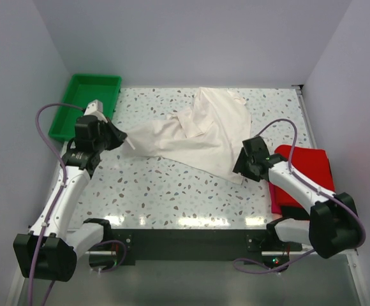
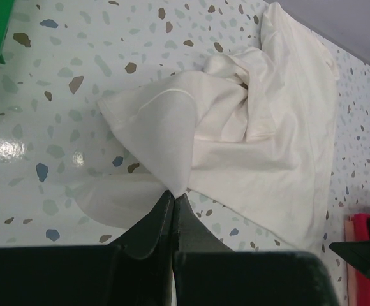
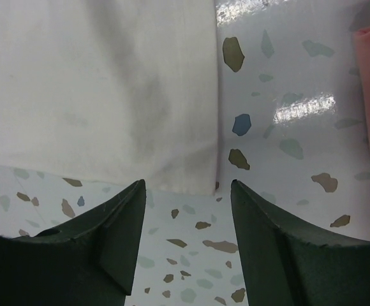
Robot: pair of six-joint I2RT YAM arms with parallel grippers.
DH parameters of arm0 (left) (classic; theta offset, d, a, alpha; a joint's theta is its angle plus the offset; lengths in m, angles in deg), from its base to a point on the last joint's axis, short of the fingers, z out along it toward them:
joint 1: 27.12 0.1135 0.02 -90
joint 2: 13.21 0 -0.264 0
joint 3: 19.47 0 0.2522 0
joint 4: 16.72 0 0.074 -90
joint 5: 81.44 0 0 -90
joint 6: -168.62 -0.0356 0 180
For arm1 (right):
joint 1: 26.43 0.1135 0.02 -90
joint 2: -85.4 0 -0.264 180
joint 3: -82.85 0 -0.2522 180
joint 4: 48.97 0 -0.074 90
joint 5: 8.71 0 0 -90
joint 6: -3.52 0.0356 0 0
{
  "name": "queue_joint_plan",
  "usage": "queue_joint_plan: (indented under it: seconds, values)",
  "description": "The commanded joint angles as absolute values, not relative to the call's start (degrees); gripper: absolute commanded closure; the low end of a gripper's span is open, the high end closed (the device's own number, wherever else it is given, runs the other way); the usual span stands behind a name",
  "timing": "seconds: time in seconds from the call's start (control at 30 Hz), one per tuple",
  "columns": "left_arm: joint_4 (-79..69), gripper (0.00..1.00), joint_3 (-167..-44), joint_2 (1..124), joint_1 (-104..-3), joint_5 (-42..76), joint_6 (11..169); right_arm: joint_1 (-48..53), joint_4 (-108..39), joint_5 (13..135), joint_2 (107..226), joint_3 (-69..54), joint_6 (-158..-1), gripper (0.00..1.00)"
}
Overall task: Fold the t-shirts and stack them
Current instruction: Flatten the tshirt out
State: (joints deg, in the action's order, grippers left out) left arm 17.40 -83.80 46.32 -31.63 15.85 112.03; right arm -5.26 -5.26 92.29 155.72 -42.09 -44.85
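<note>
White walls are enclosing a speckled desk (image 1: 172, 191), with both arm bases sitting at its near edge. At far left, a green tray (image 1: 83, 95) is resting against the wall, well apart from the cloth. Next to the right, the left fingers (image 1: 122, 139) are reaching in from the tray side; the left wrist view shows these fingers (image 2: 174, 204) clenched together and grasping a pointed fold at the edge of the off-white t-shirt (image 2: 268, 159). That fold is being drawn out toward the wrist, and a pale shadow is lying on the desk beneath it.

At centre, the off-white t-shirt (image 1: 204, 131) is lying rumpled and unfolded, spreading from the pinched fold toward the far edge and down toward the right arm. No chest graphic is showing on its visible side.

Further right, the right fingers (image 1: 242, 166) are hovering at the shirt's near right corner. In the right wrist view these fingers (image 3: 124, 217) are standing released and apart, framing the corner of the off-white t-shirt (image 3: 96, 83) without touching it.

At far right, folded red t-shirts (image 1: 306, 172) are lying on the desk beside the right arm, just clear of the off-white cloth.
</note>
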Motion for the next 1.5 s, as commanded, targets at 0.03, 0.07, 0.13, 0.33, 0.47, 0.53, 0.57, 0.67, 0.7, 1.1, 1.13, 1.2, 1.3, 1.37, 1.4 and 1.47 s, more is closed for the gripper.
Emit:
queue_joint_plan:
  seconds: [0.03,0.07,0.13,0.33,0.47,0.53,0.57,0.67,0.7,1.1,1.13,1.2,1.3,1.37,1.4,1.47]
  values:
    - [14.35,1.00,-83.24,45.15,-31.16,16.74,111.76,-5.34,-10.33,93.51,159.57,-43.04,-42.89,0.41]
    - [14.35,1.00,-83.24,45.07,-31.16,16.73,111.58,-5.42,-10.77,93.16,160.54,-43.22,-42.62,0.41]
    - [14.27,1.00,-83.16,45.07,-31.16,16.38,111.49,-5.42,-11.57,92.89,161.24,-43.57,-42.36,0.42]
    - [13.83,1.00,-82.28,45.15,-31.16,16.64,111.67,-5.25,-13.06,92.28,163.53,-44.80,-42.01,0.46]
    - [13.83,1.00,-81.14,44.71,-31.16,16.56,112.02,-3.76,-14.03,92.10,165.46,-45.33,-41.74,0.50]
    - [13.65,1.00,-80.78,44.19,-31.16,16.64,112.11,-3.32,-14.38,91.84,166.78,-45.33,-41.57,0.52]
    - [13.65,1.00,-80.43,44.10,-31.16,16.56,112.11,-3.05,-14.38,91.75,167.22,-45.15,-41.57,0.57]
    - [14.09,1.00,-79.64,43.57,-31.16,15.86,111.76,-3.05,-14.03,92.71,167.40,-45.33,-41.66,0.79]
    - [14.18,1.00,-79.46,43.22,-31.16,15.68,111.76,-3.05,-13.77,92.72,166.79,-45.24,-41.66,0.86]
    - [19.80,1.00,-84.20,37.25,-31.16,9.62,109.74,-3.66,4.31,99.92,147.46,-29.26,-48.15,1.00]
    - [20.32,1.00,-85.95,36.81,-31.16,9.35,109.65,-4.01,5.56,100.18,146.06,-25.68,-49.12,1.00]
    - [21.82,1.00,-87.72,35.41,-31.16,8.74,109.65,-4.19,8.72,100.88,143.41,-21.97,-50.35,1.00]
    - [23.75,1.00,-92.11,33.56,-31.16,8.73,109.82,-4.19,12.50,101.06,141.74,-14.32,-51.58,1.00]
    - [24.72,1.00,-95.71,32.59,-31.16,8.73,110.09,-4.28,14.26,101.41,141.21,-8.78,-52.11,1.00]
    - [25.16,1.00,-97.03,31.54,-31.16,8.74,110.26,-4.28,15.84,101.76,140.60,-7.03,-52.46,1.00]
    - [26.30,1.00,-101.68,30.74,-31.16,8.74,110.88,-4.19,18.12,102.56,140.07,-1.84,-52.99,1.00]
